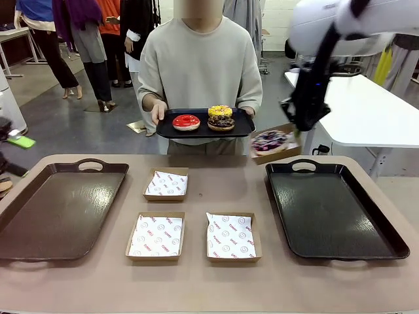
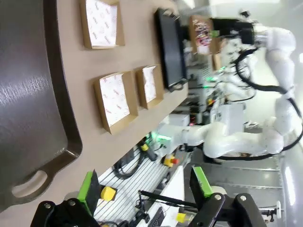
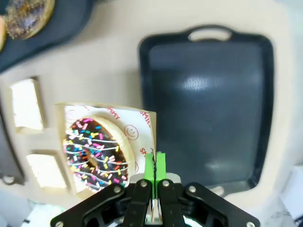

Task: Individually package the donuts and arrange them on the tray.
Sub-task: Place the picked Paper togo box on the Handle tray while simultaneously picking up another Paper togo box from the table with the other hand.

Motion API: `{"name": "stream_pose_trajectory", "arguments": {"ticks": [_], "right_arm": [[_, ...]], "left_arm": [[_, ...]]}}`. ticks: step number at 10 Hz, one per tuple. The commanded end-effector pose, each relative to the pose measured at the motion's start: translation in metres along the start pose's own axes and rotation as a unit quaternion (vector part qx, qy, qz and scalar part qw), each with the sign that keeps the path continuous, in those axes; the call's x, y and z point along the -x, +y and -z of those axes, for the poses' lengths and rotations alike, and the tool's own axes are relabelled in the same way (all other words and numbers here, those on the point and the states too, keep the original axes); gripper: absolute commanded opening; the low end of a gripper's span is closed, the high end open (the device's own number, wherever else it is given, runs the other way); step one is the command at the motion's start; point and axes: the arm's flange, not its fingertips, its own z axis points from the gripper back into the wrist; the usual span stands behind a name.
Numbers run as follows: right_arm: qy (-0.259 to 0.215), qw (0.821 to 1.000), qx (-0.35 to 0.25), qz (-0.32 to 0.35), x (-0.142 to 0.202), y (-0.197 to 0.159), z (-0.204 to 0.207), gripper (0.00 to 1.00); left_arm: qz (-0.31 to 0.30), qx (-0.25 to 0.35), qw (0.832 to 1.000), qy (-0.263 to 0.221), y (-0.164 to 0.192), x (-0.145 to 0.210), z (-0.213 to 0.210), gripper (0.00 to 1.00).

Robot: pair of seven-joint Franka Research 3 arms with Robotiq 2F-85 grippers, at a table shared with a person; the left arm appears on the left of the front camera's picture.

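Pinching the box [image 3: 137, 124] rim shut, right tool [image 3: 154, 161] holds sprinkled donut [image 3: 97, 151] just beside it.

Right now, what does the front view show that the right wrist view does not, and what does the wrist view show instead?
Front view: the person, and the red donut on the black serving tray they hold. Right wrist view: the right hand with its green pads shut on the edge of the box, and the smiley print on its paper. Both: the sprinkled donut in that box, lifted off the table, and the dark tray on the robot's right.
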Motion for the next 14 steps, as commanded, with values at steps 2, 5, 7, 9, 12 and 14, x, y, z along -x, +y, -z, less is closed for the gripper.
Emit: {"name": "stream_pose_trajectory", "arguments": {"ticks": [2, 5, 7, 9, 12, 14], "right_arm": [[-0.016, 1.0, -0.009, -0.001, 0.004, -0.075, 0.004, 0.01], [-0.006, 1.0, -0.016, -0.012, 0.0, -0.128, 0.025, 0.01], [0.003, 1.0, -0.02, -0.011, -0.013, -0.15, 0.052, 0.01], [0.019, 1.0, -0.008, -0.012, -0.021, -0.155, 0.071, 0.01], [0.019, 1.0, 0.002, -0.003, -0.015, -0.155, 0.068, 0.01], [0.019, 1.0, 0.002, -0.003, -0.015, -0.155, 0.068, 0.01]], "left_arm": [[-0.002, -0.127, 0.99, 0.06, -0.037, -0.051, 0.034, 1.0], [0.0, -0.229, 0.97, 0.083, -0.068, -0.101, 0.087, 1.0], [0.005, -0.28, 0.957, 0.074, -0.076, -0.132, 0.122, 1.0], [0.015, -0.324, 0.944, 0.057, -0.079, -0.155, 0.156, 1.0], [0.054, -0.407, 0.911, 0.026, -0.066, -0.169, 0.204, 1.0], [0.072, -0.447, 0.891, 0.009, -0.052, -0.165, 0.23, 1.0]]}}
